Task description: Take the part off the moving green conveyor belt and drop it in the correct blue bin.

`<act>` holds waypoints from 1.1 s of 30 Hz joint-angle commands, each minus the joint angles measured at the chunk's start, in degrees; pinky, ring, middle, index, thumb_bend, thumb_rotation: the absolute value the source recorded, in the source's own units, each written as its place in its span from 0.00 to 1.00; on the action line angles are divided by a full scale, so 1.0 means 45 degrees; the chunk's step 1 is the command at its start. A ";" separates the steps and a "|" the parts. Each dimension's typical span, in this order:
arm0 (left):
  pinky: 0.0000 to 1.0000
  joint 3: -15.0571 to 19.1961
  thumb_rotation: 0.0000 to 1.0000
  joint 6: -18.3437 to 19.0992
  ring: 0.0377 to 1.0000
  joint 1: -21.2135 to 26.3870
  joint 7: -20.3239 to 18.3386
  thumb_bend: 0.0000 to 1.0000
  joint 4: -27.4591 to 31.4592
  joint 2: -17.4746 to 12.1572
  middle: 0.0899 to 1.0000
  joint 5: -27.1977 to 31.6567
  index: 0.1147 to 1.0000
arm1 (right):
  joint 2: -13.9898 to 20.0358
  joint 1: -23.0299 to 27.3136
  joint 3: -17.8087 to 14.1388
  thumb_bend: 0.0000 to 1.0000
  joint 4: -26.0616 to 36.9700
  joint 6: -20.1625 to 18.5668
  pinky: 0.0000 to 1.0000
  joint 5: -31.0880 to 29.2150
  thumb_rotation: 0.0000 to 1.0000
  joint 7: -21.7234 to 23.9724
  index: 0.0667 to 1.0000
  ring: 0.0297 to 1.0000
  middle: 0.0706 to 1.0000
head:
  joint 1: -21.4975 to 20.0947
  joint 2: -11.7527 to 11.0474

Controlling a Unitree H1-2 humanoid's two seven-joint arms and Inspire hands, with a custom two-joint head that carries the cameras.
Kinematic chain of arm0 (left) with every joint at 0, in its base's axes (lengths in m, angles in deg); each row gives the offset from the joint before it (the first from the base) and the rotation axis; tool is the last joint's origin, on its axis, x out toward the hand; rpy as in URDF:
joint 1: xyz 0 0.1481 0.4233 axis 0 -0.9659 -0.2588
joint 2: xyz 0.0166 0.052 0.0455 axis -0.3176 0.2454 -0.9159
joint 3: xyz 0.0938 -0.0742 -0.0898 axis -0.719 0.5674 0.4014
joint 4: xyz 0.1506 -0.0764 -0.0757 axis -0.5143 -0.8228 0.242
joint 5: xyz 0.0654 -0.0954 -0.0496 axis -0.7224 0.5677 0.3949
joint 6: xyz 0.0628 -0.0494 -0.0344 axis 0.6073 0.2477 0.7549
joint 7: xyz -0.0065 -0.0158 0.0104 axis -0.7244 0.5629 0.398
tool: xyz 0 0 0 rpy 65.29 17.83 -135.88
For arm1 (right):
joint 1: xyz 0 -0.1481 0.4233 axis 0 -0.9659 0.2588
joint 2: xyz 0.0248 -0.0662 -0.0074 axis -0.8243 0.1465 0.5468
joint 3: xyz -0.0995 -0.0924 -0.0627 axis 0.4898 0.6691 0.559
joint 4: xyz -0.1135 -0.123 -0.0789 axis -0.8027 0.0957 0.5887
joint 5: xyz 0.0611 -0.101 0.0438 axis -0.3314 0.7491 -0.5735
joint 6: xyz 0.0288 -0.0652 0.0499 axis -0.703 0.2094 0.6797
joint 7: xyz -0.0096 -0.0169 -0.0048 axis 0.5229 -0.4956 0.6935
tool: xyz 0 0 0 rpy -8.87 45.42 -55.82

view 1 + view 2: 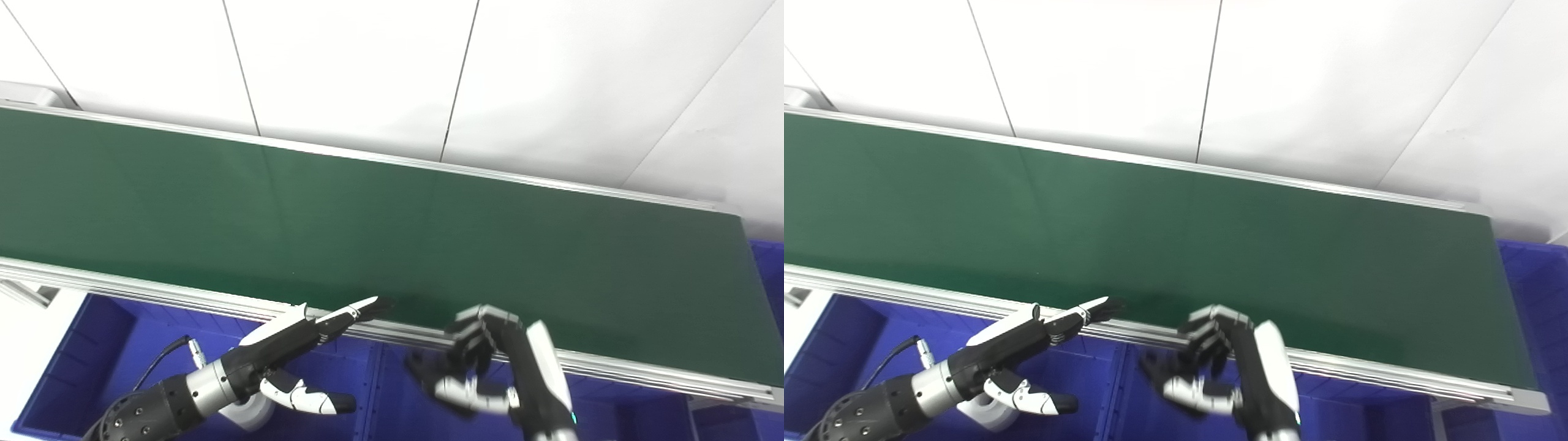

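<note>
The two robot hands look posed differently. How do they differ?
The left hand has its fingers stretched out flat, pointing toward the belt, thumb spread below; the right hand has its fingers curled downward. The left fingertips reach the belt's near rail; the right hand hangs over the blue bin. Both are black and white, and only the right one holds a part.

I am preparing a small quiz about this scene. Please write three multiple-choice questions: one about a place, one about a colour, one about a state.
1. Where are the blue bins?
A. under the belt's near edge
B. on the belt
C. on the wall

2. What colour is the belt?
A. red
B. green
C. yellow

3. How is the left robot hand?
A. closed on a part
B. open, holding nothing
C. out of view

Answers:
1 A, blue shows below the near rail.
2 B, its surface is dark green.
3 B, its fingers are stretched apart.
</note>
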 commanded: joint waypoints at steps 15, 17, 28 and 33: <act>1.00 0.0471 0.36 0.0496 1.00 0.1263 0.0053 0.29 0.0290 0.0276 1.00 0.0892 1.00 | 0.1116 0.1994 0.1459 0.64 -0.1692 -0.1613 0.84 0.4305 0.71 0.4102 0.85 0.87 0.88 | -0.0187 0.0891; 1.00 0.0484 0.36 0.0376 1.00 0.1263 0.0071 0.29 0.0186 0.0383 1.00 0.0937 1.00 | 0.0954 0.1807 0.1360 0.62 -0.1608 -0.1501 0.83 0.4320 0.71 0.3791 0.85 0.85 0.87 | -0.0270 0.0830; 1.00 0.0480 0.38 -0.0055 1.00 0.1055 -0.0012 0.28 -0.0029 0.0374 1.00 0.0566 1.00 | -0.0078 0.0319 0.0539 0.53 -0.1153 0.0024 0.71 0.2504 0.67 0.0711 0.77 0.77 0.79 | -0.0389 0.0576; 1.00 0.0509 0.38 -0.0085 1.00 0.0788 -0.0017 0.30 -0.0178 0.0277 1.00 0.0487 1.00 | -0.0462 -0.0777 0.0238 0.45 -0.0490 0.1757 0.63 0.0712 0.61 -0.1152 0.74 0.70 0.74 | -0.0471 0.0512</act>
